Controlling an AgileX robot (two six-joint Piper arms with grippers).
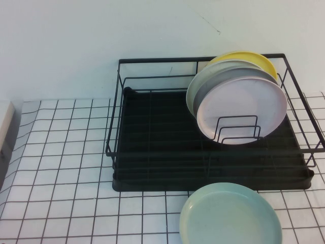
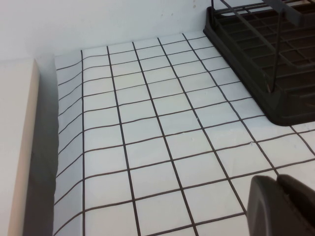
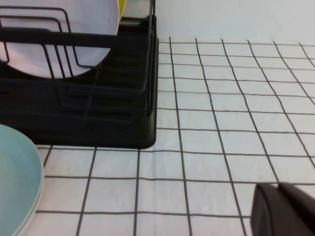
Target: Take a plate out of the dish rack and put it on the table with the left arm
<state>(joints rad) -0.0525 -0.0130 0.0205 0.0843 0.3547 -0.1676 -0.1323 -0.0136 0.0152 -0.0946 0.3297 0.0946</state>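
Observation:
The pale pink-lilac plate stands upright at the front of a stack in the black dish rack, at the rack's right end. It also shows in the right wrist view behind the rack's wires. Neither arm shows in the high view. My left gripper is shut and empty, low over the gridded white table, left of the rack's corner. My right gripper is shut and empty over the table, right of the rack.
Behind the pink plate stand a grey plate, a paler plate and a yellow plate. A mint-green plate lies on the table in front of the rack. A beige block borders the table's left edge.

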